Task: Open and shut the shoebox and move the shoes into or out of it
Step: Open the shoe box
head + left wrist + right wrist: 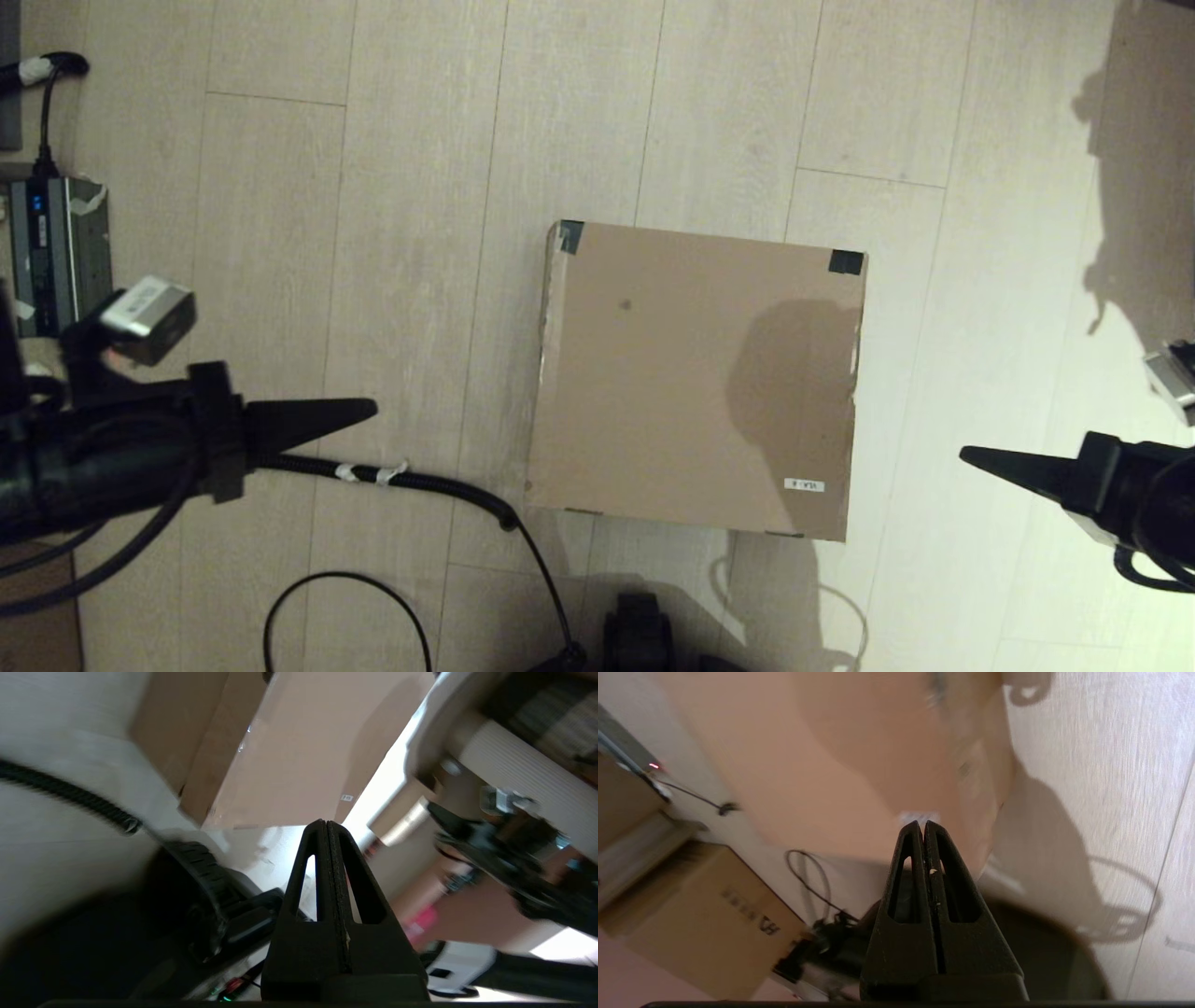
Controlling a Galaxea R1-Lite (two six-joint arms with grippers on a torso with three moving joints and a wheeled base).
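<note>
We see the box (691,378) lidded, likely light, stiff cardboard; we would lift the lid's near edge. Left gripper (369,408) and right gripper (966,455) flank it, fingers pressed together, empty.

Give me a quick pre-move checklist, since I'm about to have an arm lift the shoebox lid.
1. Shoebox lid shut flat: ok.
2. Nothing lying on the lid: ok.
3. Left tool apart from the box, on its left: ok.
4. Right tool apart from the box, on its right: ok.
5. Both tools open, ready to grip the lid edge: not ok, both shut.
6. Shoes inside: cannot tell, lid hides them.
</note>
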